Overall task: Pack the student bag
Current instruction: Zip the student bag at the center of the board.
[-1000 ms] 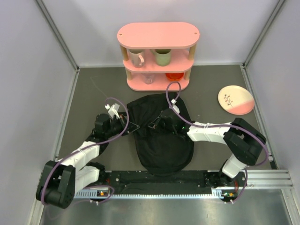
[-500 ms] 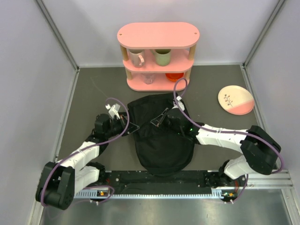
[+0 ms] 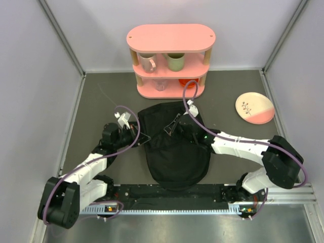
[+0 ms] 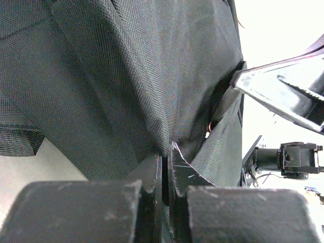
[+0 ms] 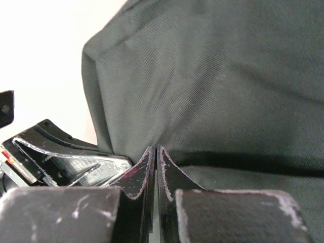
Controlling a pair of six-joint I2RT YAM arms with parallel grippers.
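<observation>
The grey table (image 3: 101,101) carries everything, and the largest thing on it is the student bag (image 3: 174,157), a floppy black backpack lying flat at the centre between the two arms. Its near end reaches almost to the arm rail and its far end lies just short of the pink shelf (image 3: 170,38). The shelf stands at the far side and the bag does not touch it.

The right arm has changed most over the last second. Its elbow has swung out to the right, and its wrist has carried a little farther from the rail, toward the shelf. The left arm has held its place at the bag's left edge.

A pink-and-cream plate (image 3: 254,108) lies well apart at the right. On the shelf's middle level sit a pale mug (image 3: 147,63) and a green mug (image 3: 175,62).

The left gripper (image 4: 164,152) is clenched on a fold of the bag's cloth at its far-left edge. The right gripper (image 5: 156,149) is clenched on another fold near the bag's far middle.

With one pinch anchored and the other drawn away, the cloth between them tightens. This looks like work to spread the bag's mouth. No opening shows, and nothing is in the bag, so the packing has barely begun.
</observation>
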